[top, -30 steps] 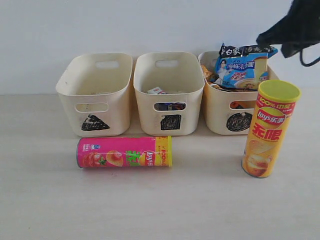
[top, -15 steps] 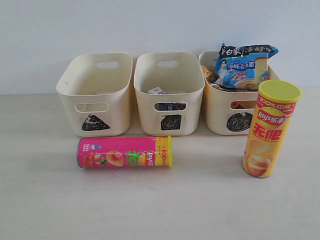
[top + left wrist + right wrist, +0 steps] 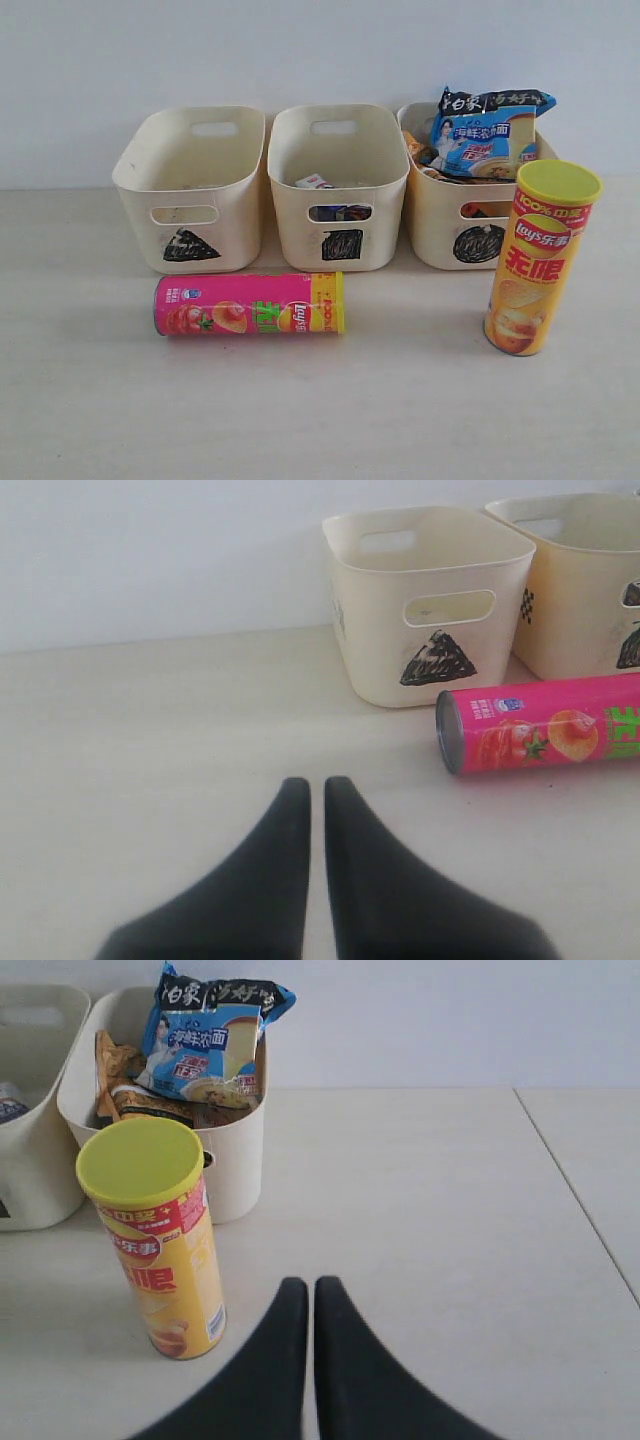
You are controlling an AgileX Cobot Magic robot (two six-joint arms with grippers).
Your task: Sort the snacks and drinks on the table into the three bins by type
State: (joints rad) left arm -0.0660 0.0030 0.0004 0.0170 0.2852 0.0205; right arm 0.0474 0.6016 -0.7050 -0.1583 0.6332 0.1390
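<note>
The pink chip tube point(image 3: 249, 304) point(image 3: 545, 723) lies on its side in front of the triangle bin point(image 3: 190, 188) point(image 3: 425, 600). The orange-yellow tube point(image 3: 540, 258) point(image 3: 155, 1235) stands upright in front of the circle bin point(image 3: 480, 225) point(image 3: 235, 1150). That bin holds the blue noodle packet point(image 3: 485, 130) point(image 3: 210, 1040) and an orange packet point(image 3: 112, 1065). Cartons point(image 3: 330, 195) show inside the square bin point(image 3: 338, 185). My left gripper point(image 3: 312, 785) is shut and empty, short of the pink tube. My right gripper point(image 3: 303, 1285) is shut and empty beside the yellow tube. Neither gripper shows in the exterior view.
A pale wall rises behind the bins. A seam point(image 3: 575, 1195) crosses the tabletop off to one side of the right gripper. Bare table point(image 3: 320, 410) lies in front of both tubes.
The dark arm at the top right corner of the exterior view one second ago has left that view. The tubes, bins and packets have not moved.
</note>
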